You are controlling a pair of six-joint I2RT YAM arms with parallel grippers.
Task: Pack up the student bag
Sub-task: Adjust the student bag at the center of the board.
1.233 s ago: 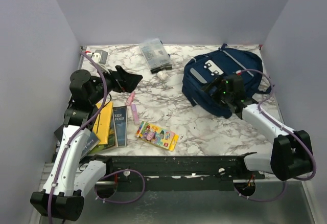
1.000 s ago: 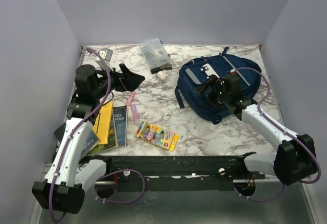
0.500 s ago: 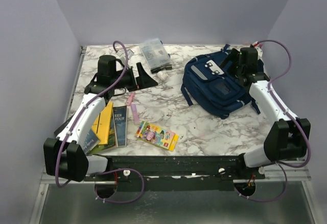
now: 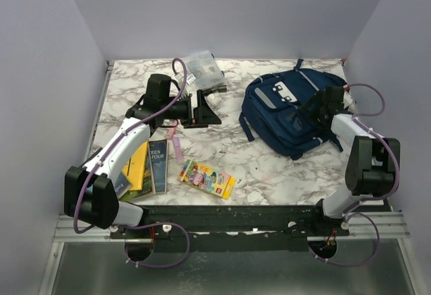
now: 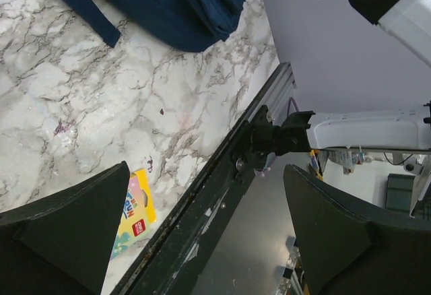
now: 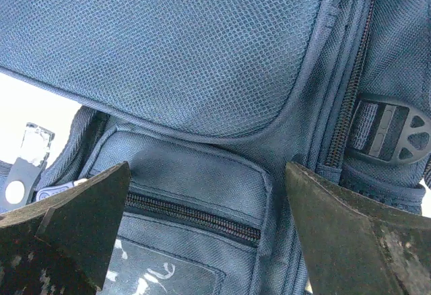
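Observation:
The student bag (image 4: 286, 110), a navy blue backpack with grey trim, lies at the right of the marble table, front pockets up. My right gripper (image 4: 315, 105) sits at the bag's right side, pointing into it. In the right wrist view the bag (image 6: 202, 59) fills the frame, and a pocket zipper (image 6: 195, 217) runs between the open right gripper (image 6: 209, 231) jaws, which hold nothing. My left gripper (image 4: 207, 108) hovers mid-table left of the bag, open and empty. In the left wrist view the left gripper (image 5: 205, 238) looks past the bag (image 5: 168, 5) toward the table's near edge.
Books (image 4: 145, 164) lie stacked at the near left, with a pink marker (image 4: 177, 148) beside them. A colourful crayon box (image 4: 207, 178) (image 5: 135, 207) lies near the front edge. A clear plastic pouch (image 4: 204, 71) and a small white object (image 4: 214, 97) sit at the back.
The left arm has swung right toward the table's middle. The right arm has moved from the bag's front round to its right side, and the bag has shifted and turned. Both grippers stayed open.

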